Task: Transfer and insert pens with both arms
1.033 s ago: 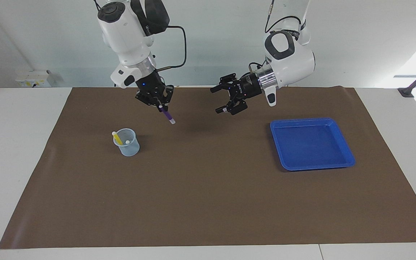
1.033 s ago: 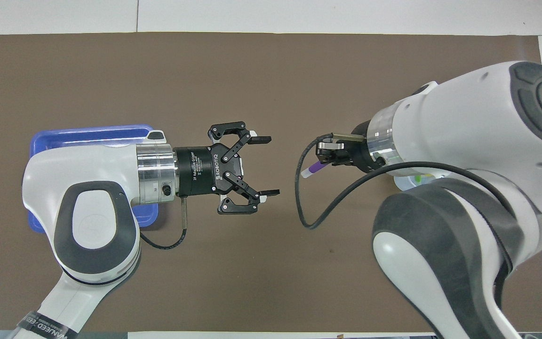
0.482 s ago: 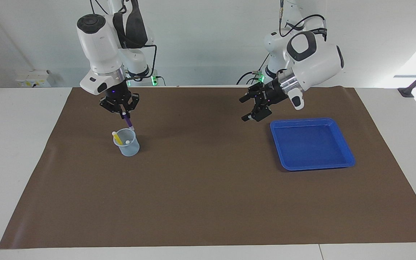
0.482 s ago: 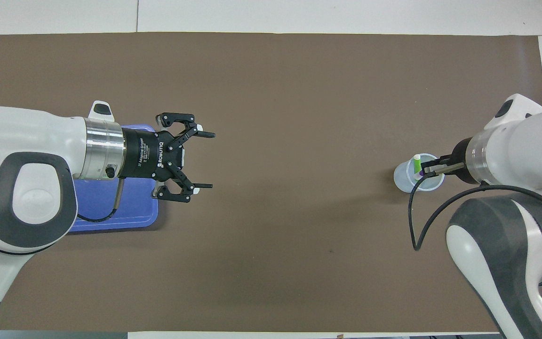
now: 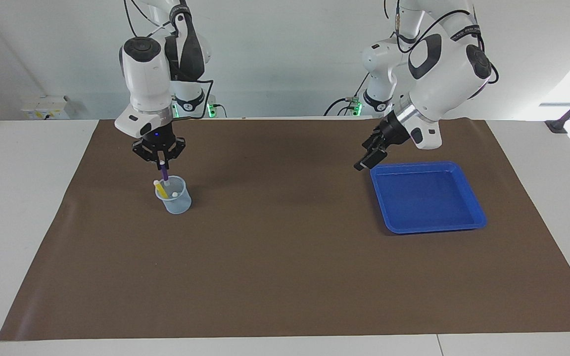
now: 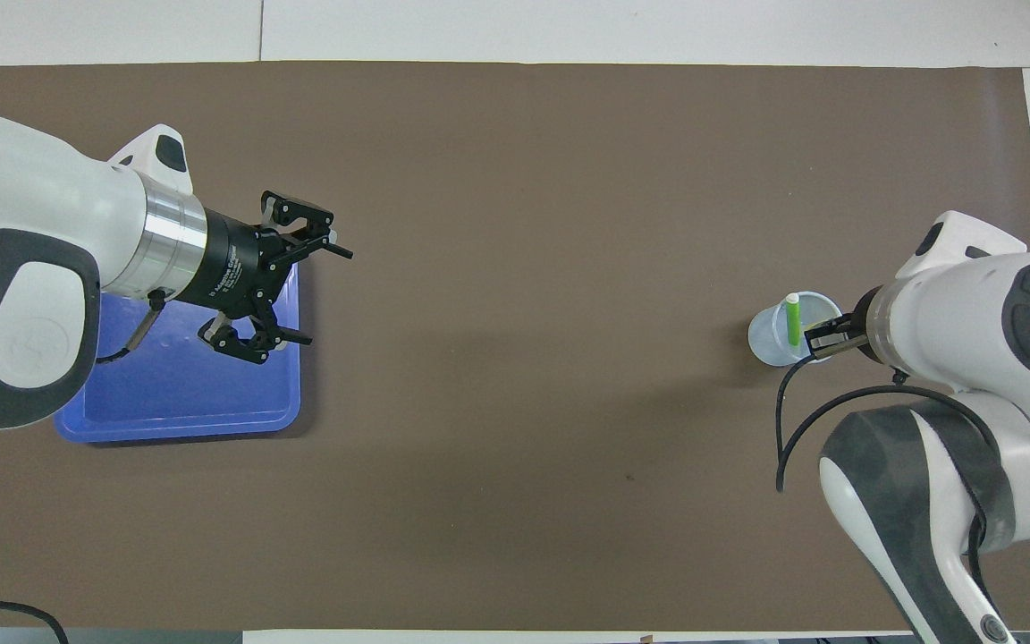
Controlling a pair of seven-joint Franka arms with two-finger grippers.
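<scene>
Both arms are built of glossy white rounded shells with dark grey oval panels and round dark caps at the joints; each wrist ends in a ribbed silver ring joined to a black cylinder, the left arm's [image 6: 50, 268] printed with white lettering; a small white tab with a dark inset sticks out beside each ring. The left gripper [image 6: 305, 295] is black, its linkage bars pinned with small silver screws; the right gripper [image 5: 162, 160] is black too, with a tiny blue light on its body. Thin black cables loop from both wrists.
</scene>
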